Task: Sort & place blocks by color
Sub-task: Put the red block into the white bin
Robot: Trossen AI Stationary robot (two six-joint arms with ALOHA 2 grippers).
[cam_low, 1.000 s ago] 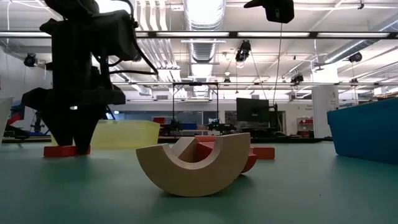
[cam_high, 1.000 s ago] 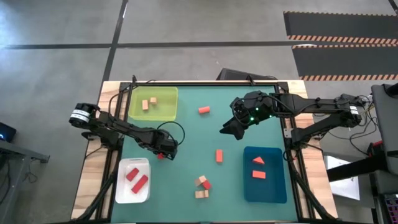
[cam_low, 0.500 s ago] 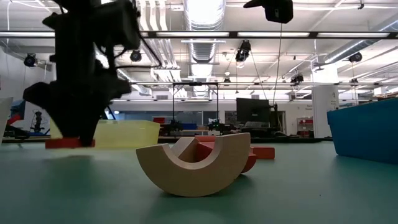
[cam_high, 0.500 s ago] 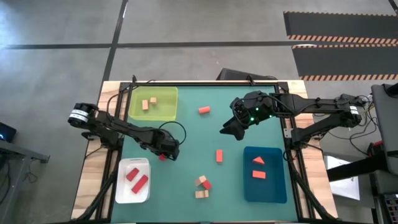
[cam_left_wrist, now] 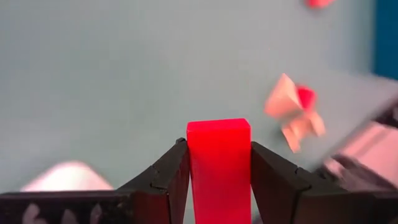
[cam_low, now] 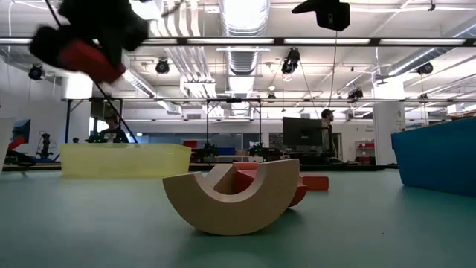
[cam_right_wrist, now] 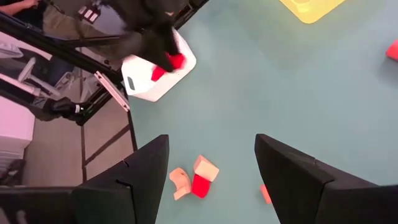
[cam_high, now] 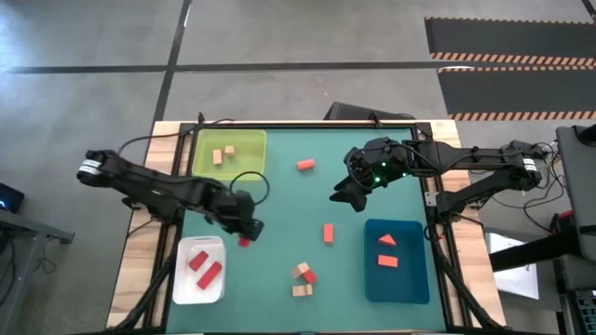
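Red block (cam_left_wrist: pixel 219 165) pinched between left gripper (cam_high: pixel 244 233) fingers, lifted off the green mat (cam_high: pixel 307 205), just beside white tray (cam_high: pixel 201 270) holding two red blocks. Tan and red pieces (cam_high: pixel 303 278) clustered near the mat's front edge. Right gripper (cam_high: pixel 345 194) hovers mid-mat, fingers spread, nothing held.

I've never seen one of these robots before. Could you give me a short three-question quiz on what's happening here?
1. True or false: the left pincer grips a red block.
2. How many blocks lie in the blue tray? A) none B) two C) four
3. Fill in: the tan blocks lie in the ____ tray.

Key: 1 true. 2 B. 3 yellow-green.
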